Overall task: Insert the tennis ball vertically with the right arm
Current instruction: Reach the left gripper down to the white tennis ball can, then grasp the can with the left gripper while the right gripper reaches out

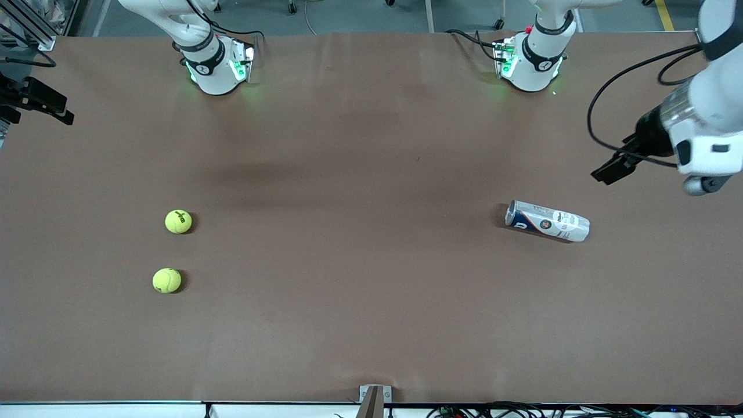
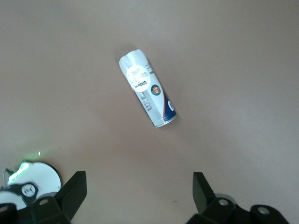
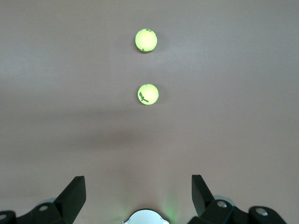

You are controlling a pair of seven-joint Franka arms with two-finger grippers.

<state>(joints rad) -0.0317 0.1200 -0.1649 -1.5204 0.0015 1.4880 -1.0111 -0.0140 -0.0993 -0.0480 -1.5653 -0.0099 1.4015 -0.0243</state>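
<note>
Nothing is started yet: nearest me one tennis ball, then the second ball and the can lying flat, so I judge my empty, spread left gripper must descend while the right gripper, also spread, waits.

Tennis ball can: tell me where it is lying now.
In the front view the tennis ball can lies on its side on the table toward the left arm's end, apart from the two tennis balls.
</note>
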